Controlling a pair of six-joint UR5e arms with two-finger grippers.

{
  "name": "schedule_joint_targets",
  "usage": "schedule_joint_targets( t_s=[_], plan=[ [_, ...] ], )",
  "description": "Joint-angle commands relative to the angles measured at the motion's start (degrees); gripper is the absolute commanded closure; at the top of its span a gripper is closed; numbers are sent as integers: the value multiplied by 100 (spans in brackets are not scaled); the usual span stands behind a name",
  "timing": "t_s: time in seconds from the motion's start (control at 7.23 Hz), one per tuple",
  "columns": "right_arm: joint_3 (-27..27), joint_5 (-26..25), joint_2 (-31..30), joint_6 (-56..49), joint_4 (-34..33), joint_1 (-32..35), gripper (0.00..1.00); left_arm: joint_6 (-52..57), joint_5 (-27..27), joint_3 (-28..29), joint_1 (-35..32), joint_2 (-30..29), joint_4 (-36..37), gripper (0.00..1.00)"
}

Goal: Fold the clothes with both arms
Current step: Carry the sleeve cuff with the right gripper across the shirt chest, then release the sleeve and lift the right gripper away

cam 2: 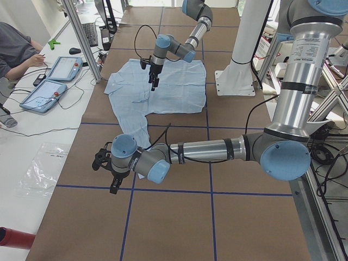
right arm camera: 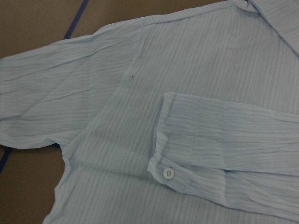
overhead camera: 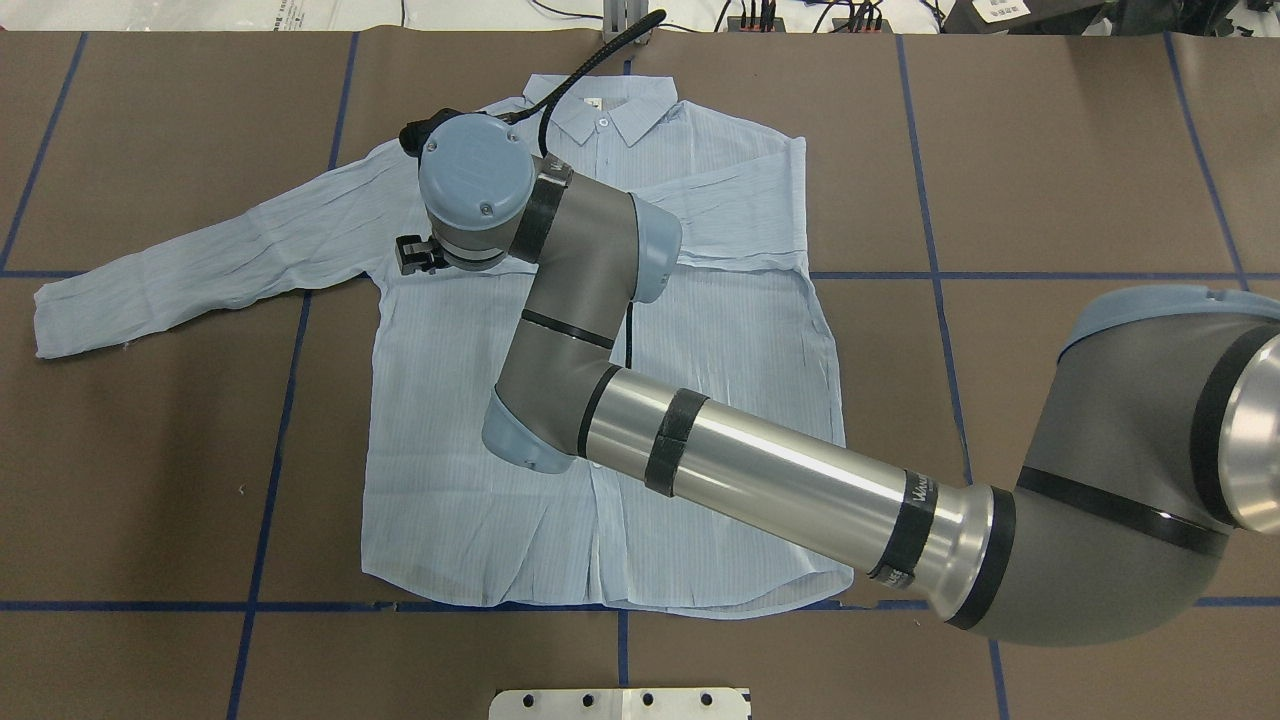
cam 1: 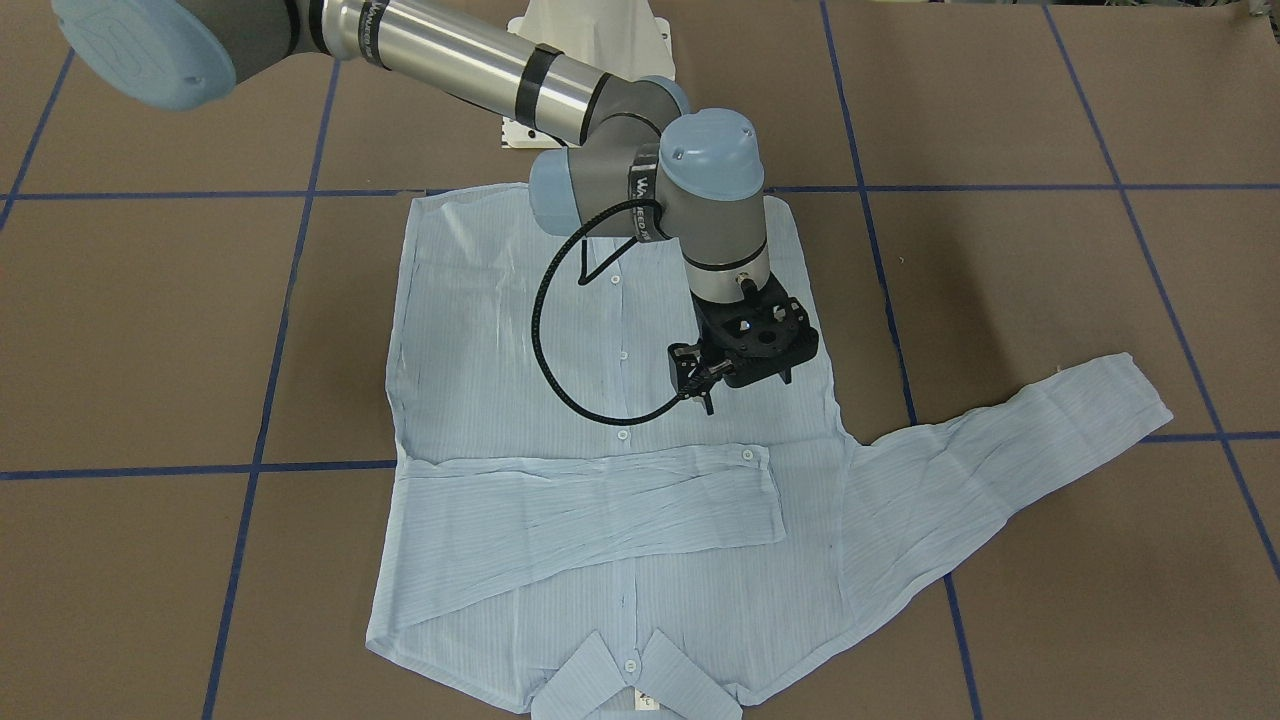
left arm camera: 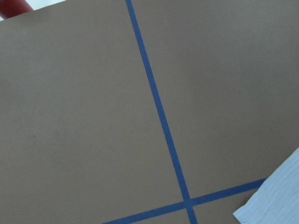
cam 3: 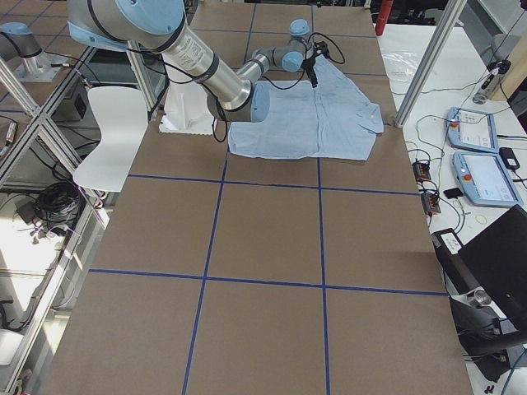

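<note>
Shirt: the light blue shirt (overhead camera: pixel 450 480) lies flat and buttoned at mid-table, collar (cam 1: pixel 640 680) toward the far edge, hem toward the robot's edge
Sleeves: the folded sleeve (cam 1: pixel 590 505) lies across the chest; the outstretched sleeve (cam 1: pixel 1010 450) runs flat toward the table's left end
Right gripper: the right gripper (cam 1: pixel 750 385) hangs over the shirt's body on the outstretched sleeve's side, its arm reaching across the cloth; its jaws stand open, and no cloth rises to it
Left gripper: the left gripper (cam 2: pixel 107 175) hovers over bare table (left arm camera: pixel 70 116) just beyond the sleeve end (left arm camera: pixel 275 196); it shows only from the side, so open or closed cannot be told
Risk, pinch: a grip on this thin cloth could take the layer beneath too and drag the body askew
Risk, folded sleeve: a pull at the shoulder would likely slide the folded sleeve out of place
Risk, cable: the slack black cable (cam 1: pixel 545 330) loops low beside the wrist and might catch cloth
Risk, arms: both grippers working one sleeve could crowd each other
Edges: the collar sits close to the far edge, so a push that way could send cloth over
Open room: bare tabletop lies on both sides of the shirt and toward the left end, with a narrower strip between hem and the robot's edge
</note>
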Motion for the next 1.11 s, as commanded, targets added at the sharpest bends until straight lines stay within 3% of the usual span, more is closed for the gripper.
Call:
schedule_joint_targets(
  t_s=[0.0, 0.14, 0.55, 0.69, 0.97],
  plan=[
    [867, 622, -346, -59, -1245, 456, 0, -1946, 450, -20, 657, 411, -1510, 1],
    [1096, 1105, -653, -216, -1265, 789, 0, -2590, 652, -64, 991, 614, -2005, 1],
    [2430, 1908, -1742, -1584, -2343, 1634, 0, -3447, 1356, -609, 1932, 1090, -2107, 5],
    [2695, 2206, -2111, -1728, -2355, 1863, 0, -3536, 1479, -600, 2170, 1090, -2107, 9],
    [2759, 2270, -2229, -1800, -2347, 1944, 0, -3528, 1595, -522, 2356, 1056, -2072, 16]
  ],
)
